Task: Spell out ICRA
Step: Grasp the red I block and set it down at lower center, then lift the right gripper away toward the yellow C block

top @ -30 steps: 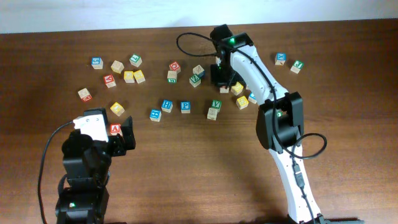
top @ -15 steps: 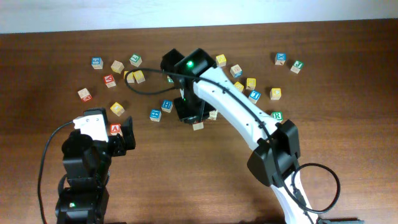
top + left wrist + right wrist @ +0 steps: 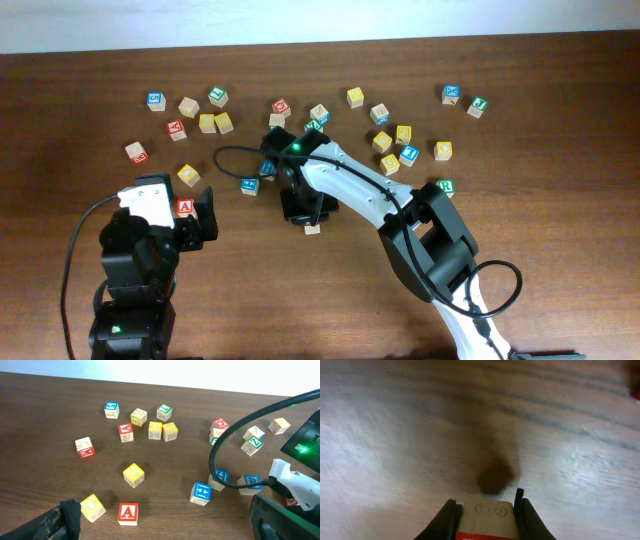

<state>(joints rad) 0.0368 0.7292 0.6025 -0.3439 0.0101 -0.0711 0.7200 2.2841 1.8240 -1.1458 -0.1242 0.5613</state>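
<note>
The right fingers (image 3: 449, 519) are clamped on a block (image 3: 485, 516) low over the tabletop's (image 3: 330, 300) middle. The left fingers (image 3: 67, 517) stand wide apart just behind the A block (image 3: 128, 513); other blocks (image 3: 382, 141) lie scattered beyond.

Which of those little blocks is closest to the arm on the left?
The red A block, right beside the left gripper; its yellow neighbour sits slightly farther, all others well beyond.

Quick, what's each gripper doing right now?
Left gripper: open, holding nothing.
Right gripper: shut on a wooden block; its letter cannot be told.
</note>
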